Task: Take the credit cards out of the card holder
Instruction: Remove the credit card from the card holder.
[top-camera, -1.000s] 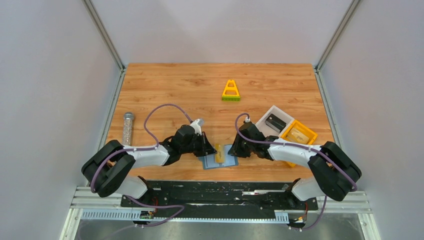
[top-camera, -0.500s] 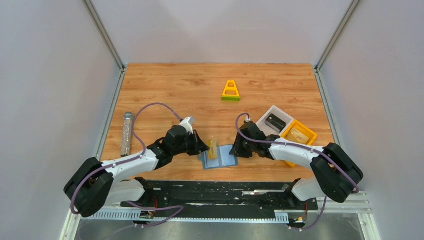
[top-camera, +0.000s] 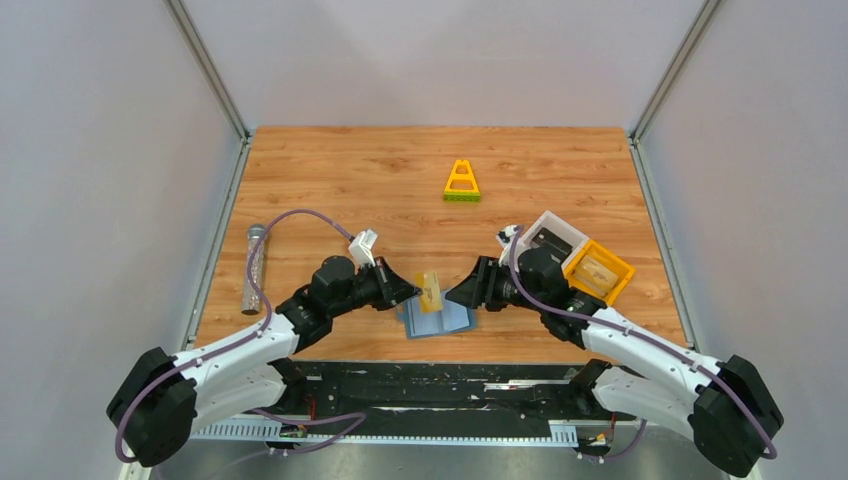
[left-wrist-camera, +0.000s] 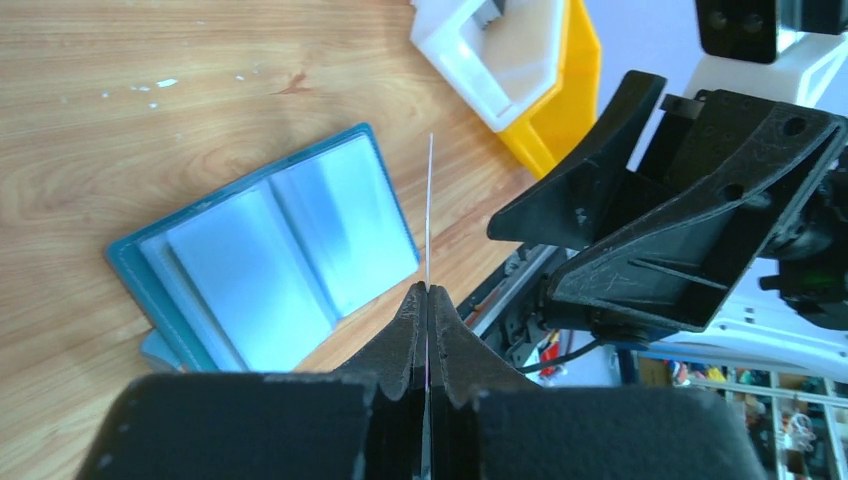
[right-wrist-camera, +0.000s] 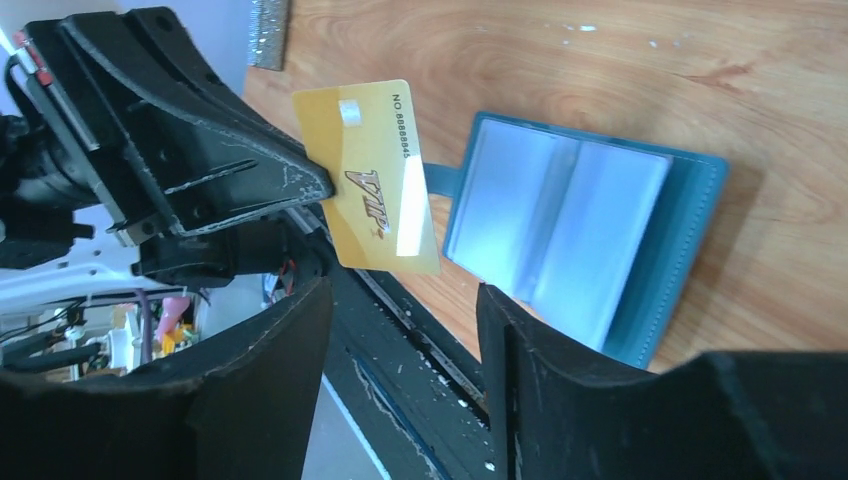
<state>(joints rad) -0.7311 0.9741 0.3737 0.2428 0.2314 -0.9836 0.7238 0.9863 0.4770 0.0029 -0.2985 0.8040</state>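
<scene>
One gold credit card (top-camera: 431, 291), judged light, stiff, slick: left gripper (top-camera: 412, 291) clenched on its 9 o'clock edge, above open card holder (top-camera: 445, 320). Right gripper (top-camera: 455, 295) jaws apart, empty; grasp 3 o'clock edge.

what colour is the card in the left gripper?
The card is gold with dark VIP lettering; it shows best in the right wrist view.

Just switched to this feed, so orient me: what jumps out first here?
A gold VIP card is pinched at one edge by the left gripper, near the front of the table. The open blue card holder lies flat beneath it, and the right gripper faces the card with its jaws open.
</scene>
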